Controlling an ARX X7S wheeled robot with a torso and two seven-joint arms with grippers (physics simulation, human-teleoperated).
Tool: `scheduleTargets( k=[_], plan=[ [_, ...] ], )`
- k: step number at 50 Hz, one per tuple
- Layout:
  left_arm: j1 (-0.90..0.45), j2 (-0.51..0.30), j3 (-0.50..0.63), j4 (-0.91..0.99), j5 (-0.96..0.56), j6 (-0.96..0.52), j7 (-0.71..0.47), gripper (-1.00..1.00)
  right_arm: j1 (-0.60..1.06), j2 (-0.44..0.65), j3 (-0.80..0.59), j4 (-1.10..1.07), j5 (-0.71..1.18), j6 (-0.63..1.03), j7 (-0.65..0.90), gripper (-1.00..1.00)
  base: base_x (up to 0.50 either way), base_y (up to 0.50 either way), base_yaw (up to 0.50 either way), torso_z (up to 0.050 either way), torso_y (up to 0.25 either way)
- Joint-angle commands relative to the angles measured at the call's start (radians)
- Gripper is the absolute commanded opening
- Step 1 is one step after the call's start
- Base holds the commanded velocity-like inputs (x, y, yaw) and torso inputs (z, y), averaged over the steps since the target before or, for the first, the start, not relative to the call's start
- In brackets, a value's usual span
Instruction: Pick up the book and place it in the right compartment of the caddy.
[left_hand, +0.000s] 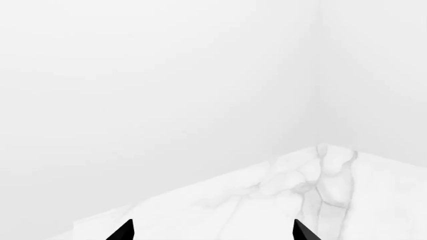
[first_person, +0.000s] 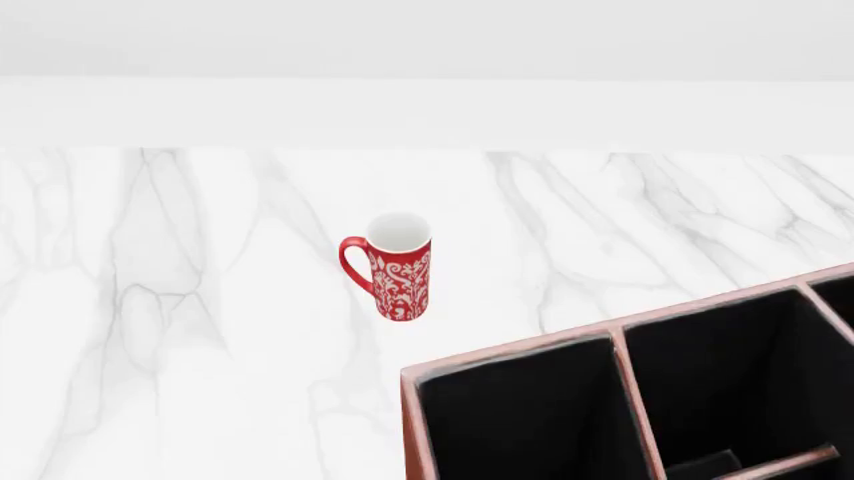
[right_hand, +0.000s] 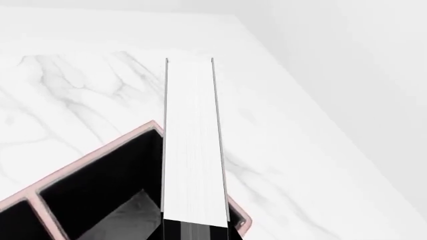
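Book above caddy in right wrist view only

Head view: caddy cut off by the bottom and right edges, so only its far-left corner and parts of three compartments show. Neither arm nor the book appears there. Right wrist: book runs off the bottom edge; the pincer on it shows only as black fingertips there, grip unreadable. Left wrist: only two black fingertips poke in at the edge.
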Motion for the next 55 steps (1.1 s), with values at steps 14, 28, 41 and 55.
scheduleTargets(
  k=[14,28,41,55],
  plan=[
    [0.004,-0.003,0.007,0.004,0.002,-0.001,-0.006,1.0,-0.109,-0.021,-0.025,0.004,-0.134,-0.124,-0.13,-1.0,0.0,0.0,0.0,0.0,0.001],
    [0.006,-0.002,0.006,-0.002,-0.001,0.007,-0.005,1.0,-0.254,-0.034,-0.058,0.015,-0.172,-0.224,-0.205,-1.0,0.0,0.0,0.0,0.001,0.001],
    [0.005,-0.007,0.012,0.005,0.0,0.001,-0.01,1.0,-0.306,-0.067,-0.085,0.057,-0.217,-0.275,-0.262,-1.0,0.0,0.0,0.0,0.0,0.002],
    [0.009,-0.009,0.011,0.007,-0.005,0.001,-0.013,1.0,-0.3,-0.072,-0.078,0.082,-0.199,-0.268,-0.272,1.0,0.0,0.0,0.0,0.001,0.001]
  ],
)
